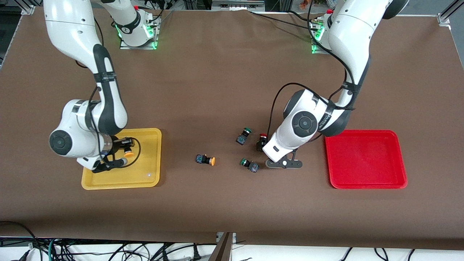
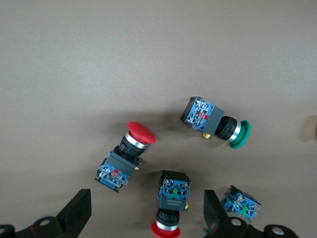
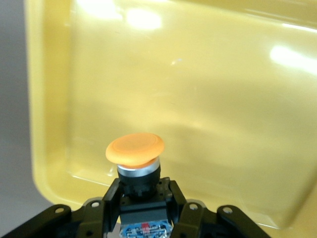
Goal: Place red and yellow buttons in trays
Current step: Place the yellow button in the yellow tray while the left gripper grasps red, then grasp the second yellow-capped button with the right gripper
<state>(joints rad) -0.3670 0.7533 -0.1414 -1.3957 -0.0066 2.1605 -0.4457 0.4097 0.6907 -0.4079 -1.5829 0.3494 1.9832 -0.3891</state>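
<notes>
Right gripper (image 3: 143, 198) hangs over the yellow tray (image 1: 152, 174), jaws pinching a yellow-orange button (image 3: 135, 148) by its dark blocky body, round cap pointing away from the wrist. Over at mid-table (image 1: 217, 72), the left gripper (image 2: 146, 213) hovers with jaws spread wide above the cluster: one red button (image 2: 130, 151) lies tilted on its side, a second red button (image 2: 171, 203) sits right between the jaws. Blue terminal blocks show on their bases; the small print there cannot be read. Two green-capped switches (image 2: 218, 124) lie beside them. Another yellow-orange button (image 1: 206, 160) rests alone between cluster and yellow tray. The red tray (image 1: 366, 181) sits toward the left arm's end.
</notes>
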